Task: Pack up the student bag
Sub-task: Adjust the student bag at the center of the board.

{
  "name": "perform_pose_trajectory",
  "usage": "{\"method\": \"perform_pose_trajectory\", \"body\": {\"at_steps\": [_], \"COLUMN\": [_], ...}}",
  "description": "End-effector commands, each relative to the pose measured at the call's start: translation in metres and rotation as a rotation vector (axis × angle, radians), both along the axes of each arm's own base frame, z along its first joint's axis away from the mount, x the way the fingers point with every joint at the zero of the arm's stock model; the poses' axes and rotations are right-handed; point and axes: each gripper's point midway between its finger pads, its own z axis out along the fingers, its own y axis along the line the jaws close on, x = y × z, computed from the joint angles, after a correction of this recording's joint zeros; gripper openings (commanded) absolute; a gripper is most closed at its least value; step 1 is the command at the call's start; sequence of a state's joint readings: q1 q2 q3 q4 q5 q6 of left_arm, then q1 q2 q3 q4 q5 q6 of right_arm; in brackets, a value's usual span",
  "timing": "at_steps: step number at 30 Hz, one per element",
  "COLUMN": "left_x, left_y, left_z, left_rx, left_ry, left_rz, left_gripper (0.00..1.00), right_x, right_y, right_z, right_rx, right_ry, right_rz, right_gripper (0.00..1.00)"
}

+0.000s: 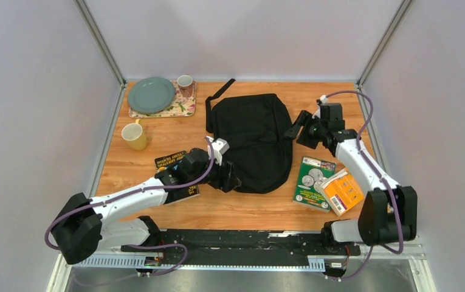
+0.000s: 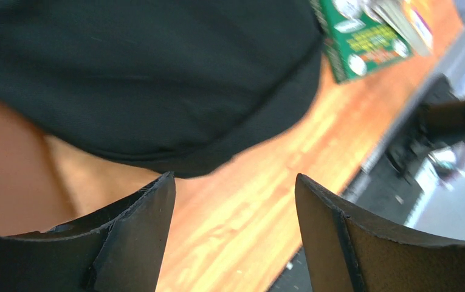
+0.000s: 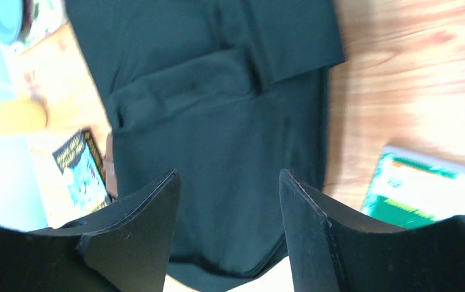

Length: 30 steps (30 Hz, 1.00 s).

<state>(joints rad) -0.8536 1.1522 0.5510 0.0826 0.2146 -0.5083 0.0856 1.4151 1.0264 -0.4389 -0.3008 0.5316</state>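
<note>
The student bag (image 1: 254, 140), a large black soft backpack, lies flat in the middle of the wooden table, one strap trailing toward the back. My left gripper (image 1: 233, 179) is at the bag's near left corner. In the left wrist view its jaws (image 2: 234, 182) stand open over bare wood, with the bag's edge (image 2: 144, 79) just beyond the fingertips. My right gripper (image 1: 296, 131) hovers at the bag's right side. Seen from the right wrist, it (image 3: 228, 176) is open with nothing between the fingers and the bag's fabric (image 3: 217, 91) below.
A green book (image 1: 313, 181) and an orange book (image 1: 343, 191) lie right of the bag. A dark book (image 1: 172, 161) sits partly under my left arm. A yellow mug (image 1: 134, 135), a grey-green plate (image 1: 151, 94) and a cup (image 1: 185, 85) stand at the back left.
</note>
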Motion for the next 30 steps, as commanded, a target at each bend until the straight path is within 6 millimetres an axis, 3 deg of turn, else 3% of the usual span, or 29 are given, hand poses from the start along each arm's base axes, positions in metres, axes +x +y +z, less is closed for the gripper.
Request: {"method": "perform_pose_trajectory", "body": {"at_steps": [1,2,8,13,18,19,21,22,23,24,30], "left_x": [0.048,0.064,0.107,0.129,0.156,0.161,0.172,0.177,0.184,0.186,0.195], "left_y": [0.045,0.057,0.086,0.090,0.077,0.076,0.068,0.067,0.063,0.061,0.055], "left_z": [0.003,0.003,-0.002,-0.008,-0.010,-0.019,-0.013,-0.022,-0.016,-0.017,-0.037], "left_rx": [0.184,0.188,0.158,0.108,0.034,0.032,-0.013,-0.017,-0.037,-0.045,-0.045], "left_ry": [-0.090,-0.075,-0.005,0.054,0.082,0.105,0.112,0.141,0.130,0.140,0.183], "left_rz": [0.176,0.225,0.335,0.363,0.345,0.347,0.329,0.328,0.319,0.306,0.296], "left_gripper": [0.80,0.80,0.81,0.81,0.81,0.82,0.82,0.82,0.82,0.82,0.83], "right_x": [-0.033,-0.040,-0.087,-0.113,-0.129,-0.132,-0.142,-0.144,-0.146,-0.151,-0.157], "right_y": [0.053,0.060,0.109,0.137,0.137,0.140,0.135,0.137,0.139,0.136,0.141], "right_z": [0.027,0.024,0.016,0.010,0.005,0.005,-0.012,-0.006,-0.007,-0.018,-0.024], "right_rx": [0.042,0.040,0.063,0.093,0.174,0.230,0.258,0.306,0.345,0.352,0.456], "right_ry": [-0.115,-0.108,-0.099,-0.081,-0.061,-0.041,0.011,0.003,0.024,0.052,0.123], "right_rz": [0.129,0.141,0.228,0.204,0.070,0.032,-0.006,-0.016,-0.038,-0.054,-0.117], "right_gripper": [0.64,0.64,0.64,0.64,0.65,0.65,0.66,0.66,0.67,0.68,0.81]}}
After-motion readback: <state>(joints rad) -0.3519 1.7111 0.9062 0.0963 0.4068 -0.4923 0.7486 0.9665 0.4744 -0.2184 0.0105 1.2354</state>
